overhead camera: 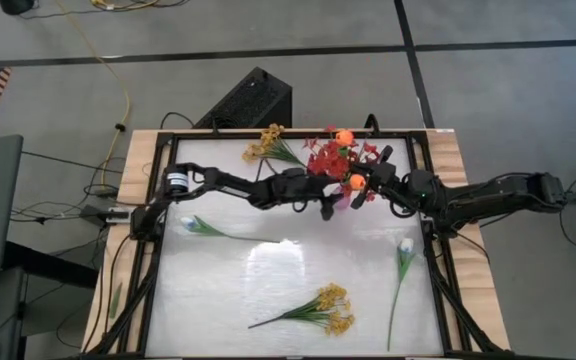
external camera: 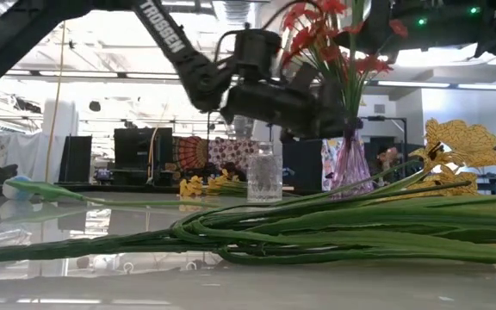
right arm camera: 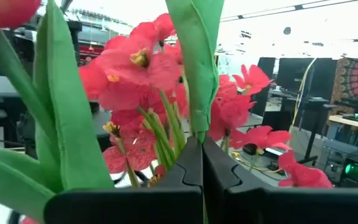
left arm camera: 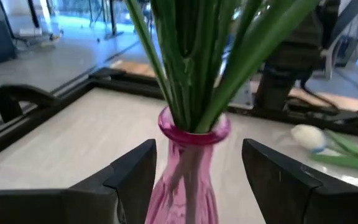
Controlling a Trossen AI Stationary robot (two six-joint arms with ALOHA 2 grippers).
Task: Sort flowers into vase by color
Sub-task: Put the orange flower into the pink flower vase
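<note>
Orange tulip going into the pink vase (left arm camera: 191,162)
Upper centre: left gripper (left arm camera: 197,180) open astride vase; right gripper (right arm camera: 202,163) pinches tulip stem (right arm camera: 194,68); release next.

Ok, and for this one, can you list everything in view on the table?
Table: one, white top.
Pink vase: one, rear centre.
Red flowers: one bunch, in the pink vase.
Orange tulips: two, among the red flowers.
Yellow sprays: two, front centre and rear.
White tulips: two, left side and right side.
Clear vase: one, beside the pink vase.
Left gripper: open, fingers either side of the pink vase.
Right gripper: shut on a green leaf.
</note>
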